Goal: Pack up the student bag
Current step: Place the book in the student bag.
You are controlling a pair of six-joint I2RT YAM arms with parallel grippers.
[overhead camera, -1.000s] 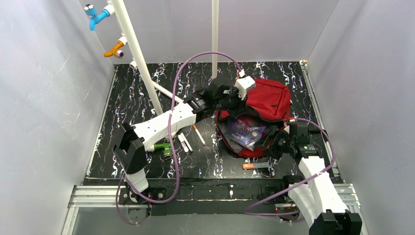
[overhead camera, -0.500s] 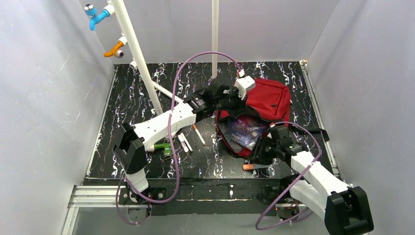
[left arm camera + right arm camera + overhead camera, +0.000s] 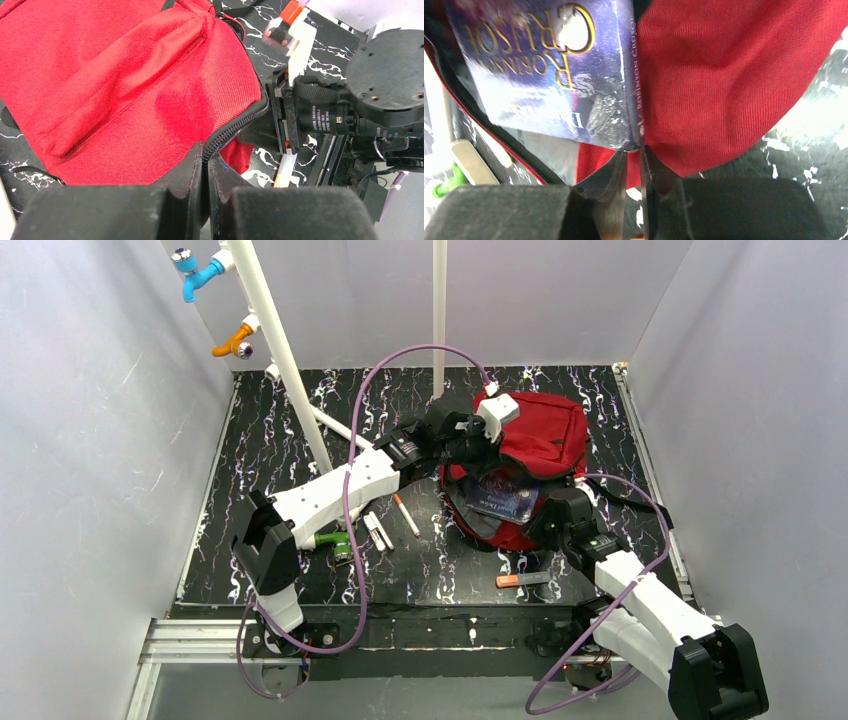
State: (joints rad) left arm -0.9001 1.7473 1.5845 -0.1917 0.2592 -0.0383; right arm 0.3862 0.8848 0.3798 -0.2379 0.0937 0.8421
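There is one bag (image 3: 545, 435), one book (image 3: 505, 498) and three lots of loose writing things on the black marbled table (image 3: 290, 430). These are a white pen (image 3: 406, 515), a pair of short white markers (image 3: 377, 531) lying side by side, and an orange-tipped pen (image 3: 522, 580) near my right arm; a green tap lies half under my left arm. The bag lies a little right of the middle, red cloth with a dark zip, its mouth gaping toward the near side. The blue book, titled Robinson Crusoe in gold, lies tilted in that mouth. My left gripper (image 3: 205, 160) is closed tight on the zip edge at the bag's left side. My right gripper (image 3: 634, 160) is shut to a thin slit on red cloth at the bag's near edge, just under the book's corner.
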